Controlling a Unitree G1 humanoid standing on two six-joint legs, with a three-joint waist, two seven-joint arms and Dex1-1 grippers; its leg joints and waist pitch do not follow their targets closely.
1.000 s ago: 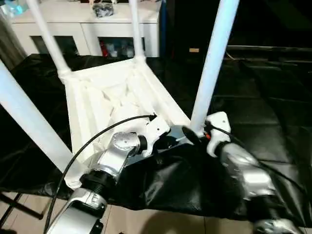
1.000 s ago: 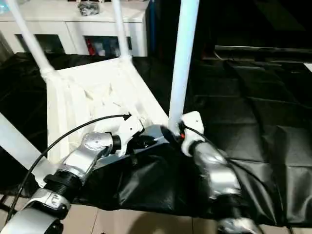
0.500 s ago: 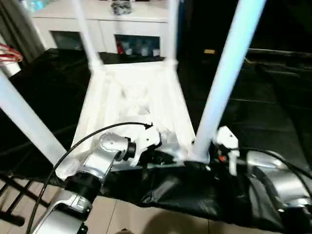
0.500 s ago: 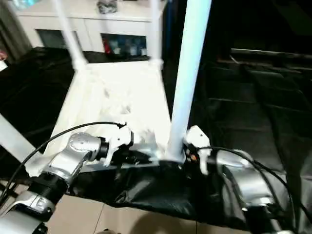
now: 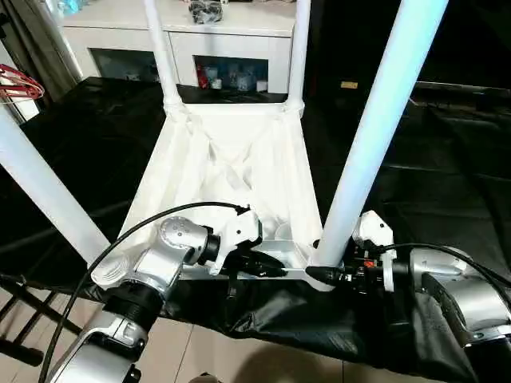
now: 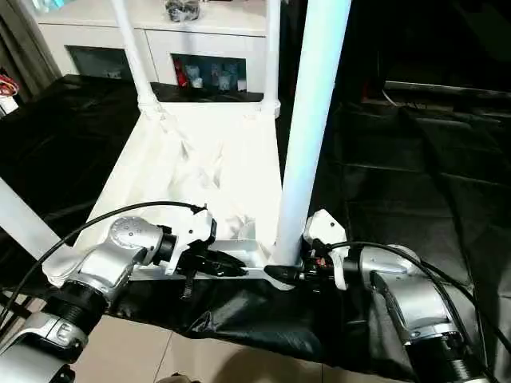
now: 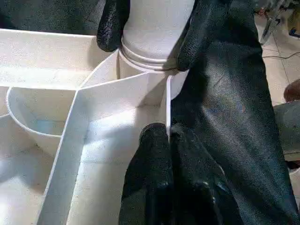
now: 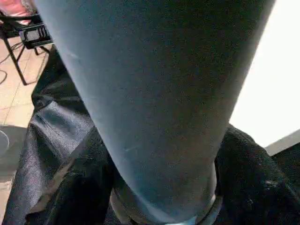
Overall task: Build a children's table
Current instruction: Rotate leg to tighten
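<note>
The children's table (image 5: 156, 187) lies upside down on the black cloth, all four white legs pointing up. My left gripper (image 5: 267, 266) is shut on the thin near rim of the top; its fingertips (image 7: 157, 140) pinch that wall close to the corner socket. My right gripper (image 5: 322, 276) reaches in from the right and grips the base of the near right leg (image 5: 375, 136) just above its socket. Its fingers (image 7: 111, 26) lie against both sides of the leg. In the right wrist view the leg (image 8: 154, 93) stands between the black fingers (image 8: 255, 183).
A white cabinet (image 5: 223, 36) with shelf openings stands behind the table, a dark object (image 5: 206, 9) on top. Black cloth (image 5: 447, 175) covers the surface out to the right. A red item (image 5: 20, 80) sits at the left edge, with tiled floor and a black frame (image 5: 24, 339) below.
My grippers have turned the table, so it now looks square-on. My right gripper has narrowed around the base of the near right leg. The left gripper keeps its pinch on the rim.
</note>
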